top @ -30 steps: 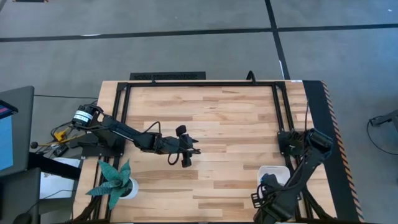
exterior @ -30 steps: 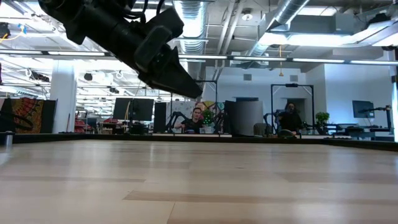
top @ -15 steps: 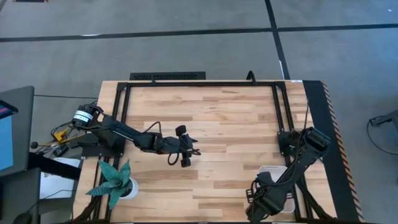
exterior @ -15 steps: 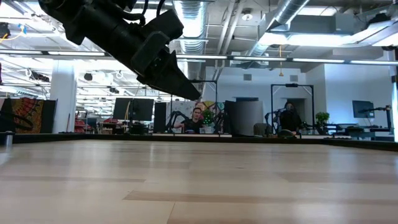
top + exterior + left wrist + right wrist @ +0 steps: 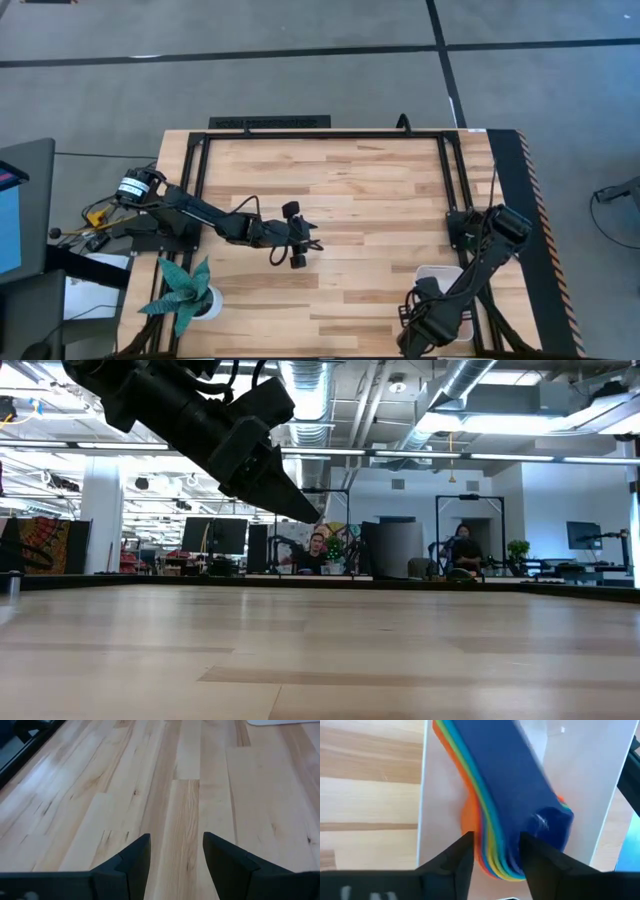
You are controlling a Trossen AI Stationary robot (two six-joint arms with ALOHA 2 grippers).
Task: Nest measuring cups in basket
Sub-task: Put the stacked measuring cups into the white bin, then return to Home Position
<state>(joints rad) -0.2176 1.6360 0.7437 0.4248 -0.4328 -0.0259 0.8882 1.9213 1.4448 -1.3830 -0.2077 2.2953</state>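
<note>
The measuring cups (image 5: 510, 780) lie nested in one stack, dark blue on top, with teal, green, yellow and orange edges showing below. The stack rests in the white basket (image 5: 585, 795), which sits at the table's near right corner (image 5: 445, 273). My right gripper (image 5: 496, 855) is open above the basket, a finger on either side of the stack's nearer end. In the high view the right arm hides the cups. My left gripper (image 5: 176, 850) is open and hovers over bare wood at mid-table (image 5: 310, 244), raised off the tabletop in the low view (image 5: 295, 508). My right gripper comes at the nested stack from above, its open fingers (image 5: 465, 860) either side of the stack's rounded end (image 5: 500, 865). I cannot tell whether a finger touches the cups. The stack lies in the basket.
A teal spiky plant in a white pot (image 5: 185, 290) stands at the near left corner. A black frame (image 5: 320, 135) runs along the far and side edges. Bare wood stretches between the two arms. People sit in the room beyond the table (image 5: 318, 552).
My right arm has moved a little to the left, over the basket, covering more of it, and has since held still.
</note>
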